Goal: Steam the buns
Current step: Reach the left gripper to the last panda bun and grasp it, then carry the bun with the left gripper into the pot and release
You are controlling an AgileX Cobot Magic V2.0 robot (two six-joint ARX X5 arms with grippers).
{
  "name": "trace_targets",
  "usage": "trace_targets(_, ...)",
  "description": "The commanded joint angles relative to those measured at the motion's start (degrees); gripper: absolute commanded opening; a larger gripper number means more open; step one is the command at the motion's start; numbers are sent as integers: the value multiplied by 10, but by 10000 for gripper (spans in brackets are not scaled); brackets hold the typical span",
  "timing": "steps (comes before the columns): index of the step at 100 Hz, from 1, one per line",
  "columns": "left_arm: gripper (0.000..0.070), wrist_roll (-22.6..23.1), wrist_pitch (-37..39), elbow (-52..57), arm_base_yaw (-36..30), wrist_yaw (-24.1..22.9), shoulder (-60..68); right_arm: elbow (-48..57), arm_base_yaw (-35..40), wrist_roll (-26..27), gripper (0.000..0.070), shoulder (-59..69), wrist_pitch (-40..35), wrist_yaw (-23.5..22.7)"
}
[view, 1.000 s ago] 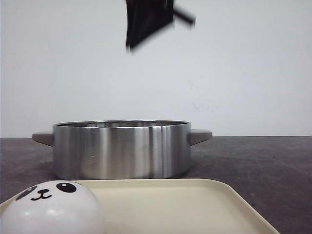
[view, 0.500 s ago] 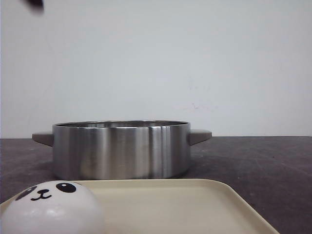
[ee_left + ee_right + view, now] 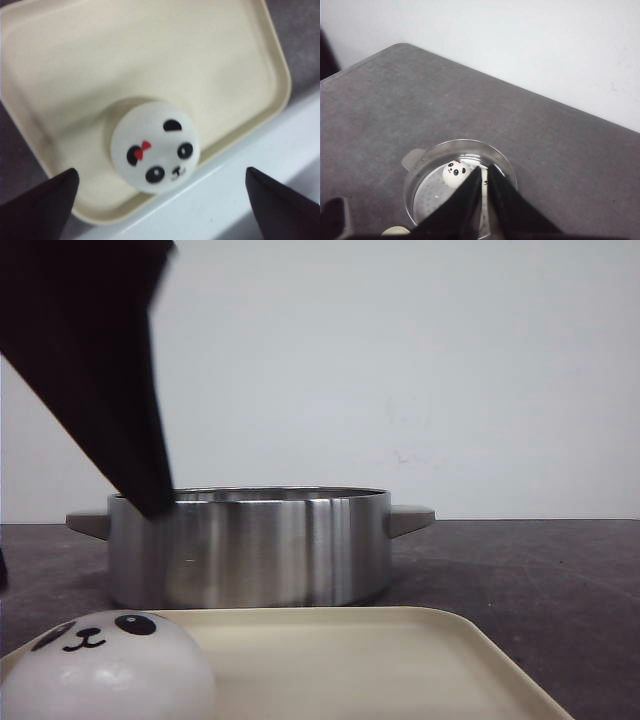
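Note:
One white panda-face bun [image 3: 105,670] sits at the front left corner of the cream tray [image 3: 400,660]. In the left wrist view this bun [image 3: 155,146] has a red bow and lies on the tray [image 3: 150,55]. My left gripper [image 3: 162,202] is wide open and empty above it, apart from it. One of its black fingers [image 3: 100,370] hangs at the left of the front view. My right gripper [image 3: 485,169] is shut and empty, high above the steel pot [image 3: 460,187]. One bun [image 3: 455,172] lies in the pot. A second bun [image 3: 484,183] shows between the fingers.
The steel pot [image 3: 250,545] with two side handles stands just behind the tray on the dark grey table [image 3: 540,570]. A white wall is behind. A white strip [image 3: 235,200] runs along the tray's near edge. A small cream-coloured piece [image 3: 395,230] shows beside the pot.
A black arm part that was above the pot has left the top of the view. A large black finger has now come down at the left, in front of the pot. Bun and pot have not moved.

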Motion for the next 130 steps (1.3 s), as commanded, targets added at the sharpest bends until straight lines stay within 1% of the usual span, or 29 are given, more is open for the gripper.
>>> trace_targets(1,700,-20,13,2,-8,1,26,10,6,9,12,5,9,1)
trace_targets(19,700,-21,30,2,-8,2,86,10,6,9,12,5,9,0)
trace_targets(43,700,-15,31,2,-8,2,141,10,7,9,12,5,8,-1)
trace_targets(45,692,-12,30,2,-8,2,144,10,7,9,12,5,8,-1)
trace_targets(49,621,-4,30,2,-8,2,150,10,7,9,12,5,7,-1)
trace_targets(58,397,3,25,2,-8,2,156,10,7,10,12,5,2,-1)
trace_targets(64,261,4,26,2,-9,2,156,10,7,11,12,5,-3,0)
trace_targets(77,0,18,31,2,-11,2,156,10,7,11,12,5,-10,0)
trace_targets(90,0,29,33,5,-12,2,147,10,7,11,12,5,-11,-1)
trace_targets(101,0,30,29,19,-15,9,111,10,7,11,12,5,-13,-1)
trace_targets(114,0,32,23,63,-17,33,52,10,7,11,12,5,-16,0)
trace_targets(130,0,51,25,139,-11,25,10,10,7,11,12,5,-15,0)
